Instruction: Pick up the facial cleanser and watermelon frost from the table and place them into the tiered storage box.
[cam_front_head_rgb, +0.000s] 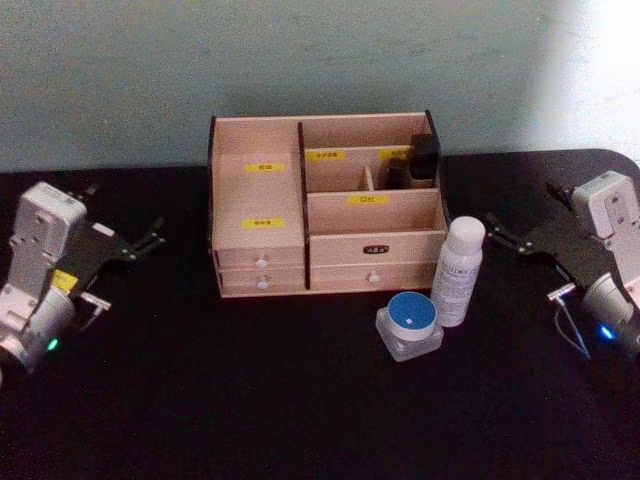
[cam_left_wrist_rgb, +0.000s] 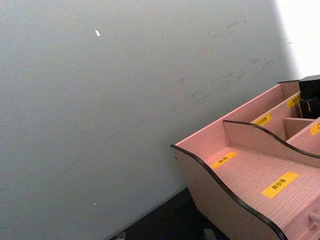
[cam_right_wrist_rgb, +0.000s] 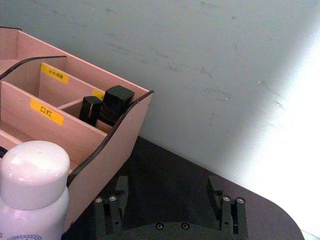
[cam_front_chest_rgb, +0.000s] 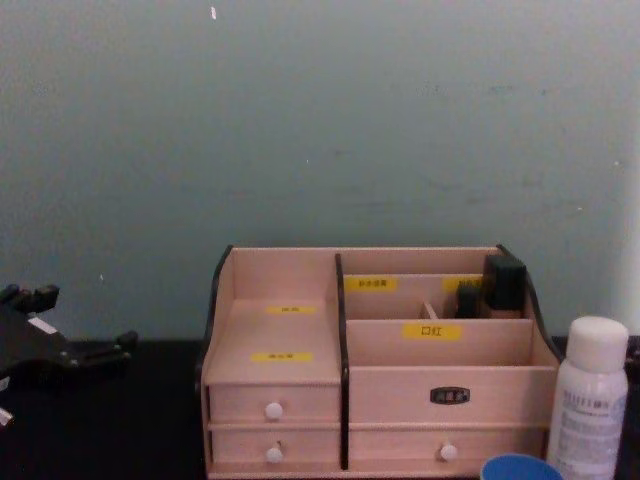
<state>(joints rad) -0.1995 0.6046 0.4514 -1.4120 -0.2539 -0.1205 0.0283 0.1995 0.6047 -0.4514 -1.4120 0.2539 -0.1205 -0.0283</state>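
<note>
Status: nothing is picked yet, and both items stand on the black table. The tiered storage box sits at the centre, against the far wall, drawers facing near. A white bottle stands upright just right of the box's near right corner. A blue-lidded jar sits just near-left of the bottle, touching it or nearly so. I take these two for the cleanser and the watermelon frost; the labels are too small to say which is which.

Left gripper: well left of the box, fingers spread, empty, pointing toward the box. It looks parked.

Right gripper: right of the bottle, near it but apart. In the right wrist view its fingers stand wide apart with nothing between them, and the bottle shows beside the box's side wall.

Box contents: dark objects occupy the far right compartment. The near right compartment and the left tiers look free.

Judgement: first pick pending, and the right arm is the better placed for both items.

Next move calls for:
- moving the right gripper left until its fingers straddle the bottle body;
- closing at mid-height, so the bottle does not tip;
- clearing both jar and box wall, which crowd the bottle's left side;
- lifting above the box rim before carrying it over a free compartment.
</note>
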